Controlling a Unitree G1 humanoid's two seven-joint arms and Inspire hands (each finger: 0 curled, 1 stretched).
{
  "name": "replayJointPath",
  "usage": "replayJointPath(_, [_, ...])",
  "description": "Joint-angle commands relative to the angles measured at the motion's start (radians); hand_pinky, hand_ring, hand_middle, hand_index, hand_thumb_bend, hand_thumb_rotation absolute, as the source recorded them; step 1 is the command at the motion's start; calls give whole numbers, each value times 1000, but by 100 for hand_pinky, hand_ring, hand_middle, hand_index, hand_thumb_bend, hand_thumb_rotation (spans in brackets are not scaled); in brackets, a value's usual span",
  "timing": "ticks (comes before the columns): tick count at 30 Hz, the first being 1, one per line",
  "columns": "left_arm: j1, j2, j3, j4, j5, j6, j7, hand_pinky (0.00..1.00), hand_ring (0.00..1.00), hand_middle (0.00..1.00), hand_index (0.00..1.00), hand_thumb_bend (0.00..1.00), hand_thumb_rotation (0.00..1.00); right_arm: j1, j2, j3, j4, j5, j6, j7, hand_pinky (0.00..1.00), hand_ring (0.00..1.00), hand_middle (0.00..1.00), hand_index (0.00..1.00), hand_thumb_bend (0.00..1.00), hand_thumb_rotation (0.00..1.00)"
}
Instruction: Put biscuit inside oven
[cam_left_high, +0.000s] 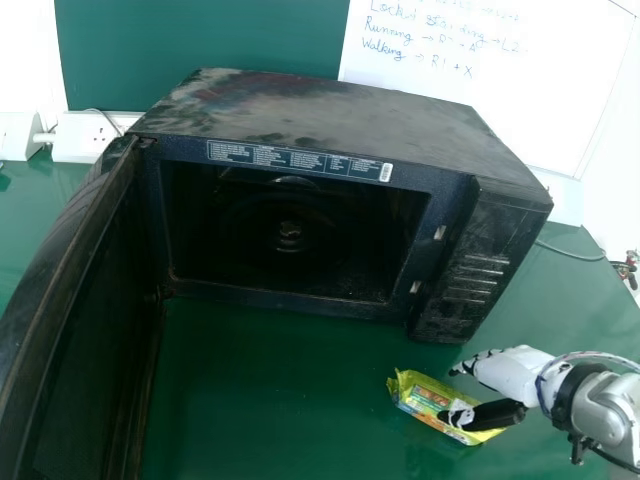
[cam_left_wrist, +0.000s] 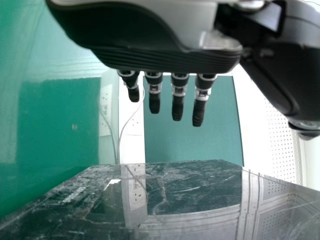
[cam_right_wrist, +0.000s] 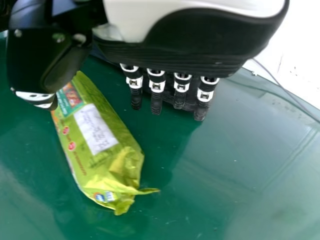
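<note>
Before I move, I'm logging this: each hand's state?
Left hand: open, fingers straight.
Right hand: open, fingers straight, at the biscuit packet.

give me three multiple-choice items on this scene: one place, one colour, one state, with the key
1. Where is the biscuit packet?
A) on the table, in front of the oven
B) inside the oven
C) on top of the oven

2. The packet's main colour?
A) blue
B) purple
C) yellow-green

3. The oven door is:
A) shut
B) open
C) detached

1 A: it lies on the tabletop, outside the cavity.
2 C: its wrapper shows that colour.
3 B: it is swung aside, baring the cavity.
</note>
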Motion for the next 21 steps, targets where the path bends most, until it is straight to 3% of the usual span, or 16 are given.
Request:
replayJointPath(1, [15,0,-1,-2,-11,-9,-9,83,83,90,89,100,100,18,20,7,14,8,-15,-26,92,95,98,98,78,94])
replayJointPath(9, [20,0,0,-5,-9,-8,-8,87,85,92,90,100,100,11,42,23,38,-16,-9,-50,91,95,98,98,78,94])
replayJointPath(21, [19,-3,1,-5,-4,-18,-6,83,82,91,90,100,100,-10,63,83,99,-45,-29,-76,91,95,98,97,79,94])
